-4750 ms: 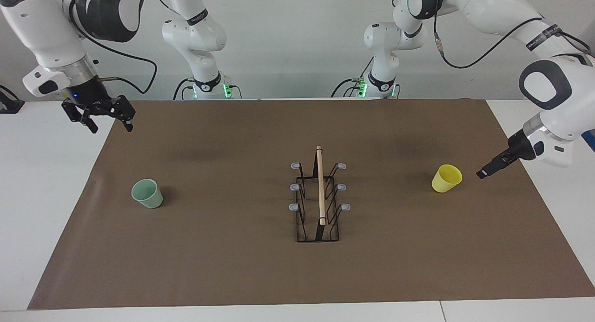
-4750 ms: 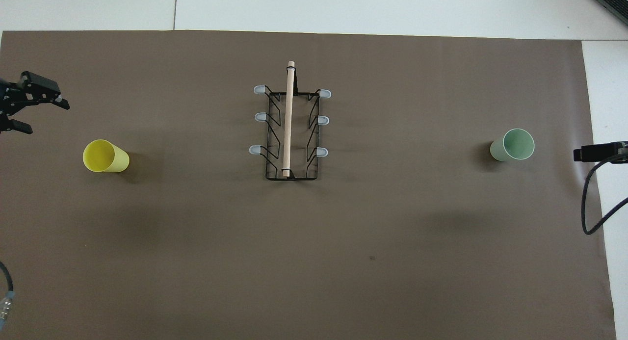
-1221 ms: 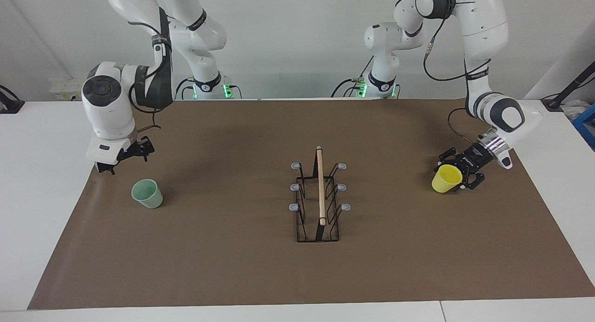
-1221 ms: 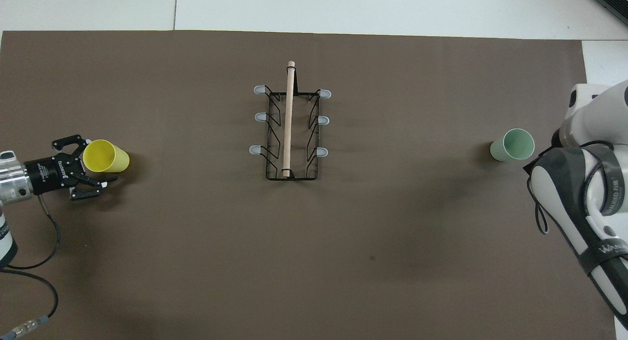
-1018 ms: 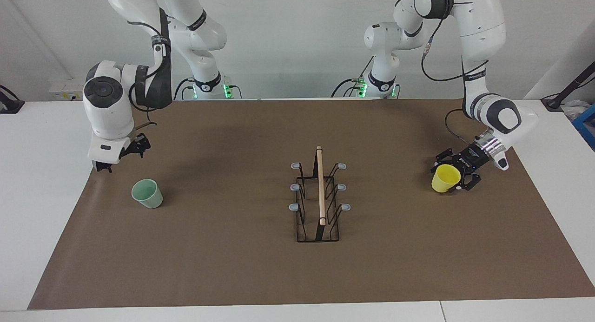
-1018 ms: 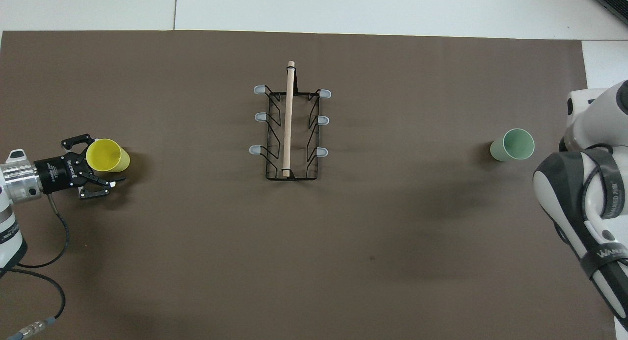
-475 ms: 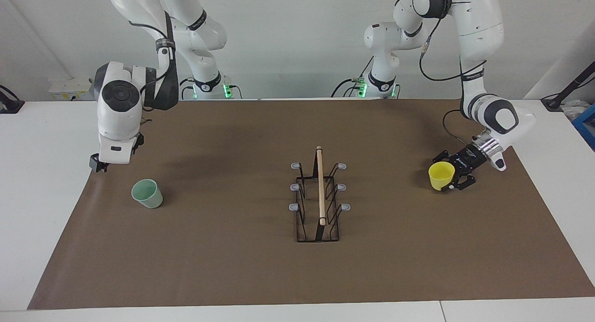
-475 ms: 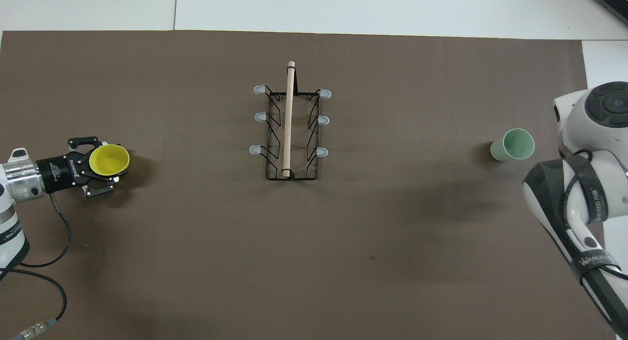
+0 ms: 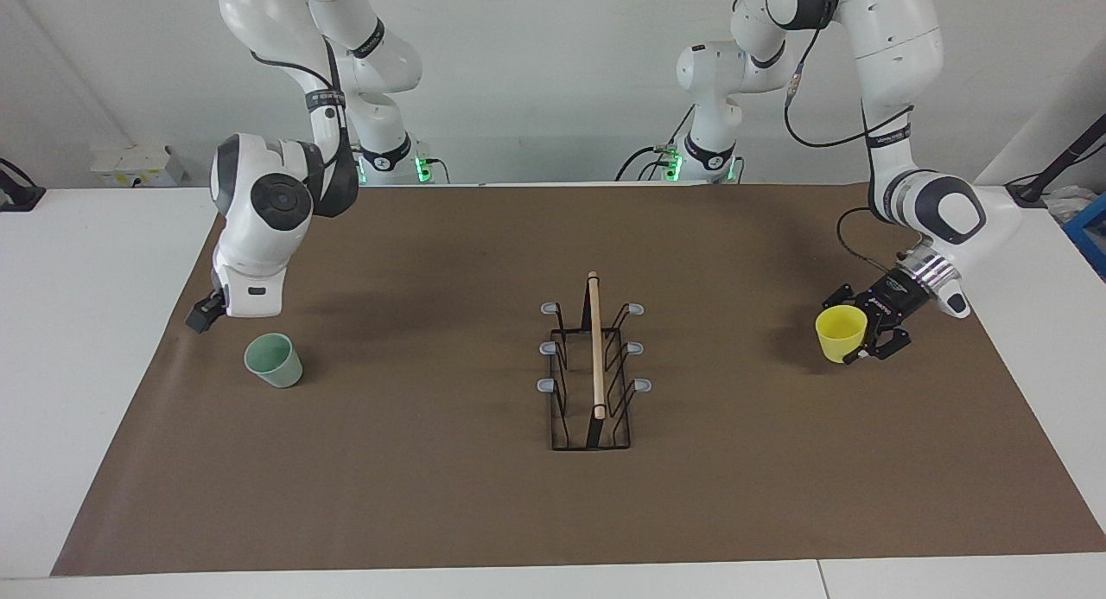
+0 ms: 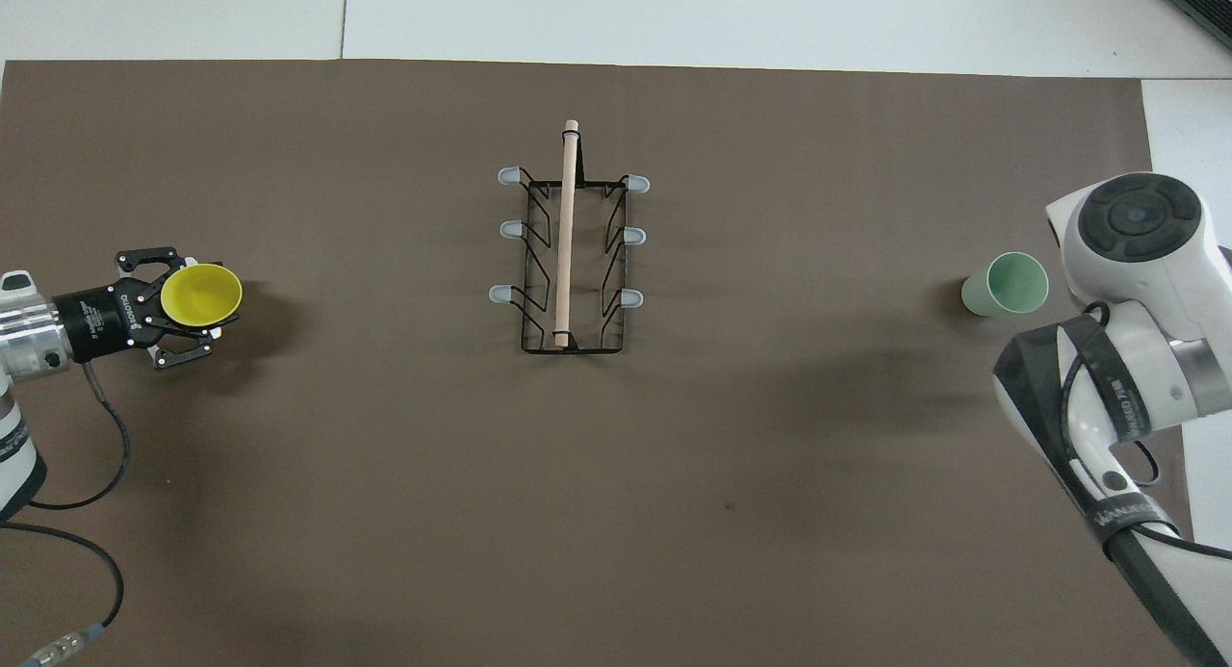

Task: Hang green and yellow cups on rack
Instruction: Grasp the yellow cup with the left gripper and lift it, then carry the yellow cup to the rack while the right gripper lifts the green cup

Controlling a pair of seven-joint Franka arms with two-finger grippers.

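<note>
Left gripper (image 9: 855, 333) clamped on the yellow cup (image 9: 841, 334), cup upright and lifted clear of the brown mat (image 9: 432, 512) at the left arm's end of the table. Right gripper (image 9: 200, 315) hanging low over the mat's edge, just beside the green cup (image 9: 274, 360) (not touching it); spread of its fingers impossible to make out, nothing seen in them. Green cup standing upright on the mat at the right arm's end. Rack (image 9: 594, 366) at mid-table, well apart from both cups, wooden rod (image 9: 595, 344) along its top, all grey-tipped pegs (image 9: 547, 348) bare.
</note>
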